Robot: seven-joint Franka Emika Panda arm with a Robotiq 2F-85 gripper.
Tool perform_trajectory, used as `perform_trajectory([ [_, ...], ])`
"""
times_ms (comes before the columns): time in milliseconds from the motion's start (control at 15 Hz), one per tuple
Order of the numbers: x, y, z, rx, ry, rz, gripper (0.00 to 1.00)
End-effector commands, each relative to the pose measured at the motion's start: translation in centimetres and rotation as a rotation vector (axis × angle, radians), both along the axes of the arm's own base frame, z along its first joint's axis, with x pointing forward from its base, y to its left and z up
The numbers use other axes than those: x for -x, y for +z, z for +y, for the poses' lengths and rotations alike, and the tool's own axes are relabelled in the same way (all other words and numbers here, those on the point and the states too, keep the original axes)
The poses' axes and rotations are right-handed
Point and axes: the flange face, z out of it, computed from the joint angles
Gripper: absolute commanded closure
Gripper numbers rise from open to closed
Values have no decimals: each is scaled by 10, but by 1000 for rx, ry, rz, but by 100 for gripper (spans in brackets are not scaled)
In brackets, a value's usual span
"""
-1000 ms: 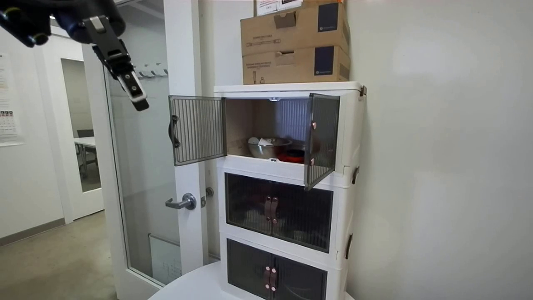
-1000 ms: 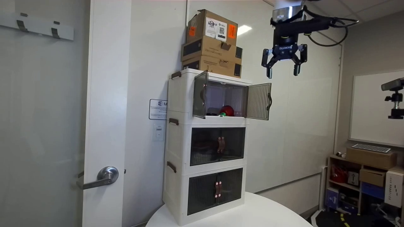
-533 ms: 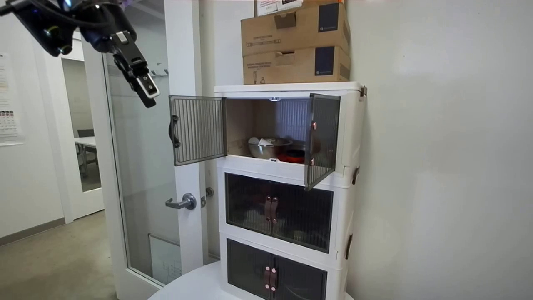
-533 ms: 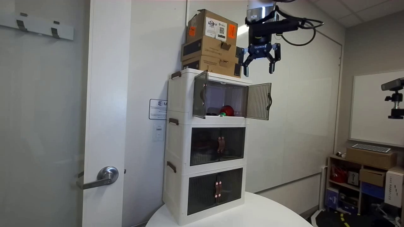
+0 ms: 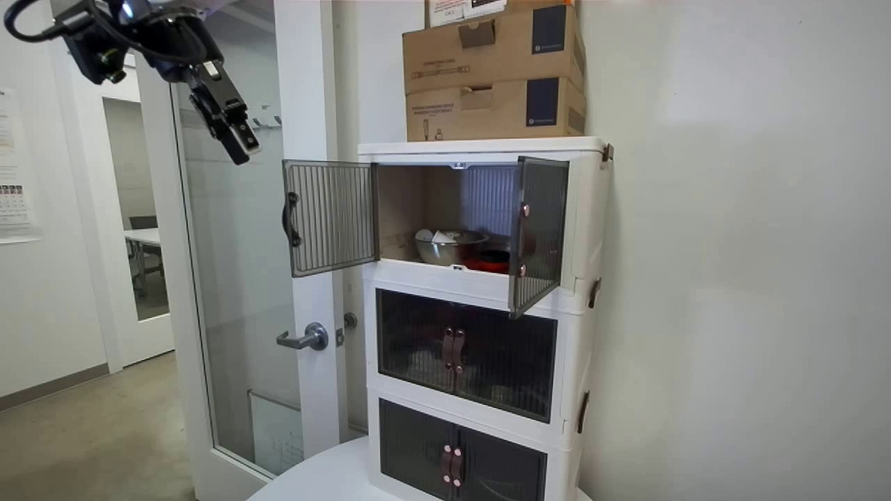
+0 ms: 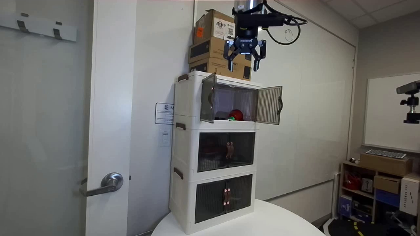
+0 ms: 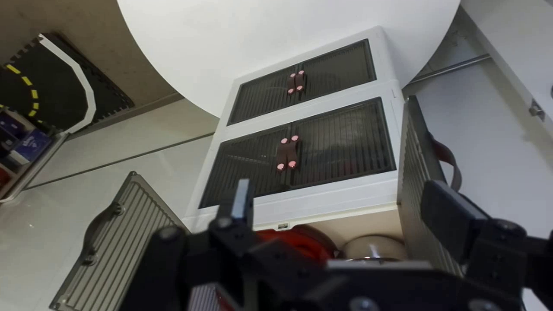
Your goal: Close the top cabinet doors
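The top cabinet doors stand open on the white cabinet (image 5: 480, 280). In both exterior views, the left door (image 5: 333, 219) (image 6: 207, 100) and right door (image 5: 546, 223) (image 6: 269, 105) swing outward. In the wrist view, which is upside down, the left door (image 7: 415, 172) shows at right and the right door (image 7: 125, 242) at lower left. My gripper (image 6: 243, 70) is open and empty, in the air at about the height of the cabinet's top, touching no door. It shows side-on in an exterior view (image 5: 245, 154) and from the bottom in the wrist view (image 7: 339, 190).
A metal bowl (image 5: 449, 249) and a red object (image 5: 491, 262) sit inside the top compartment. Cardboard boxes (image 5: 487, 62) are stacked on top. The lower doors (image 6: 226, 151) are shut. A glass room door with a handle (image 5: 306, 337) stands beside it. The cabinet rests on a white table (image 6: 269, 223).
My gripper has moved sideways in front of the cabinet, leftward and slightly up in an exterior view. Its fingers stay apart. The doors have not moved.
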Motion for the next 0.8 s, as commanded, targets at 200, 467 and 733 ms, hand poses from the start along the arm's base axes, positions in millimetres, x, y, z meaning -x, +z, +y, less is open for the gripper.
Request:
perform_trajectory([
  [200,-33,5,39,-30,83,22,56],
  [467,-46,-2,68,-58,152,49,88],
  [733,-65,-14,85,-58,139,25,100],
])
